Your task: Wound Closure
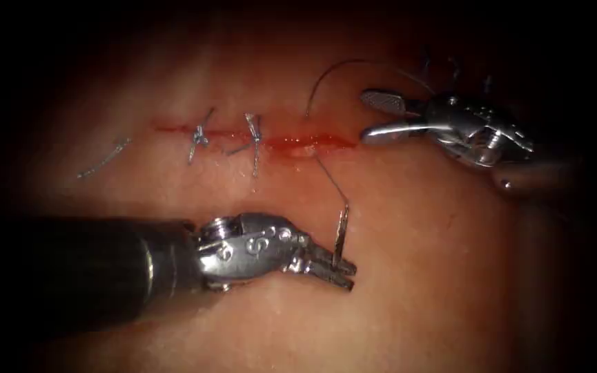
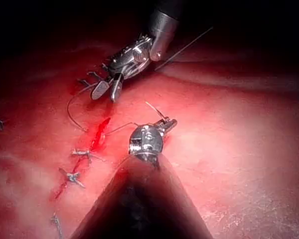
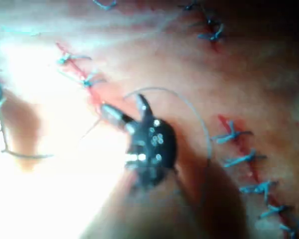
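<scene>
The cut (image 1: 257,136) runs across the tissue (image 1: 415,276), with red fluid at its right end and two tied stitches (image 1: 253,138) further left. My left tool (image 1: 350,274) lies on the near side of the cut, jaws shut on the curved needle (image 1: 341,235), gripping it near the end away from the thread. The needle stands free of the tissue. Its thread (image 1: 327,176) runs up into the cut and comes out on the far side in an arc (image 1: 326,72). My right tool (image 1: 375,116) sits at the cut's right end, jaws open and holding nothing. It also appears as the right tool (image 3: 120,104).
A loose cut end of thread (image 1: 105,157) lies on the tissue left of the cut. A second, stitched cut with several blue stitches (image 3: 239,159) lies further off. The left tool's dark shaft (image 1: 70,262) crosses the near left.
</scene>
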